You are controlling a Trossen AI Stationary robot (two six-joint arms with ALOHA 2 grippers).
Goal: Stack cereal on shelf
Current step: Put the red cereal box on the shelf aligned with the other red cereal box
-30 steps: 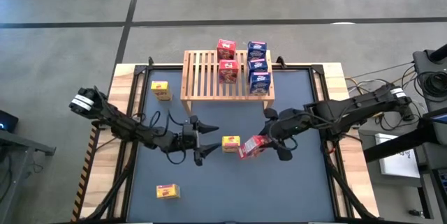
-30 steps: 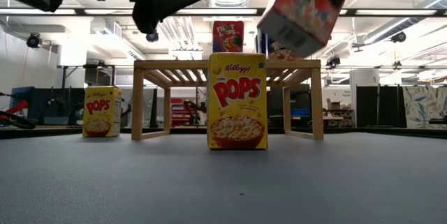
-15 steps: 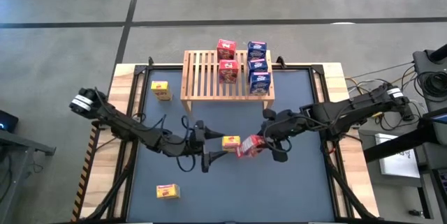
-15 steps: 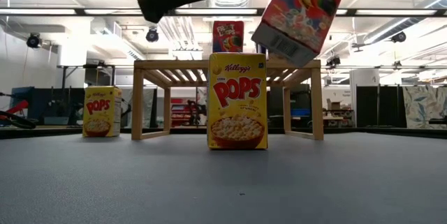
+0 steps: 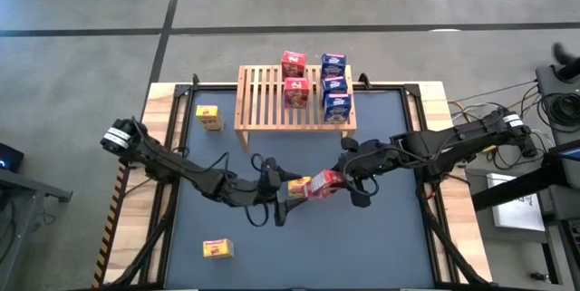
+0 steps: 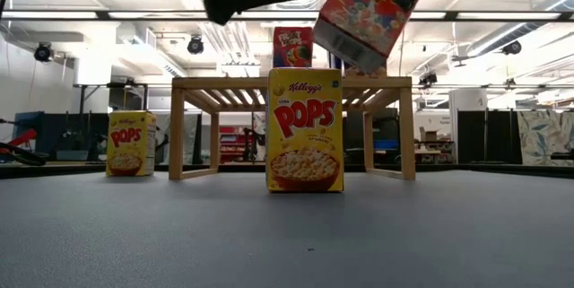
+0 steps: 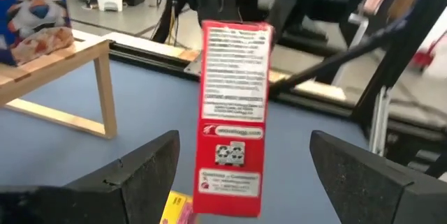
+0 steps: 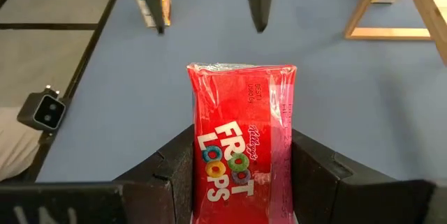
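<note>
On the dark blue tabletop (image 5: 390, 237), the right gripper (image 5: 349, 182) clamps a red cardboard cereal box (image 5: 324, 183) aloft before the open-fingered left gripper (image 5: 288, 197); light, crushable, best pinched across its narrow sides.

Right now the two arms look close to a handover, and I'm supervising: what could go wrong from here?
The right gripper holds the red box tilted in the air; a loose handover could drop it. The open left gripper is close by, so the fingers could collide. The standing yellow box sits just below and could be knocked over.
</note>
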